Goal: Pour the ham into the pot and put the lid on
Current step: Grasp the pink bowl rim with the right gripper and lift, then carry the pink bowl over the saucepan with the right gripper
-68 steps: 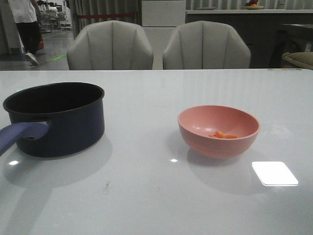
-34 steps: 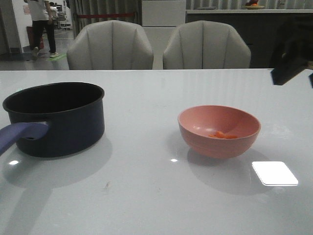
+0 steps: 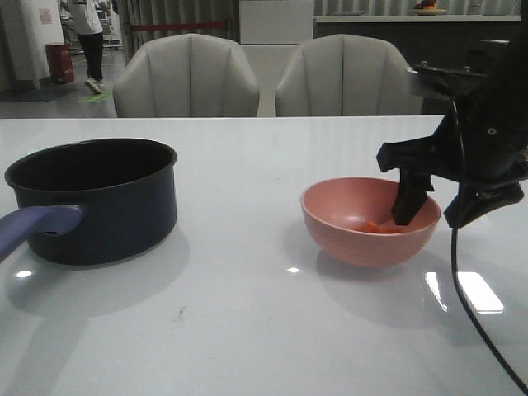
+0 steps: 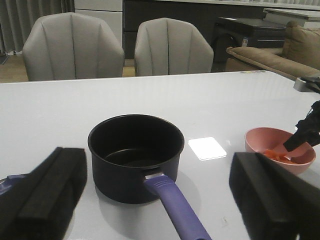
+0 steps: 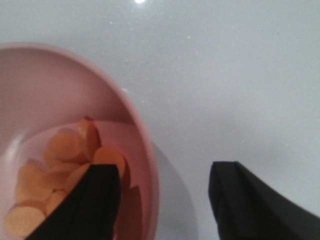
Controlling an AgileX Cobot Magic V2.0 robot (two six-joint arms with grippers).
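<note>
While my right pincer (image 3: 436, 206) straddles the rim of the smooth salmon-pink round bowl (image 3: 369, 220), one black padded finger (image 5: 87, 202) dips inside the bowl and the other hangs outside it over the table; the jaws stand wide apart and grip nothing, with the rim between them. In the right wrist view the ham (image 5: 60, 175) shows as thin, flat orange-pink round slices, overlapping in the bottom of the bowl, just beside my inner finger. The bowl's wall looks matte and gently curved.

Over to the left, well apart from the bowl, sits the dark navy-blue round saucepan (image 3: 95, 198), straight-sided, with a long purple-blue handle (image 3: 33, 227) pointing toward my side. The left wrist view shows the pot's inside dark, with a faint sheen on the bottom. My left pincer (image 4: 160, 200) hangs in front of that pot with its two thick foam-like black pads spread wide, holding nothing.

The glossy pale grey tabletop (image 3: 247, 330) throws back bright patches of ceiling light. A black cable (image 3: 462, 297) drops from my right arm in front of the table's right side. Beyond the far edge stand two pale grey padded chairs (image 3: 186, 78) with ribbed backs. Part of the lid shows at the left edge of the left wrist view.
</note>
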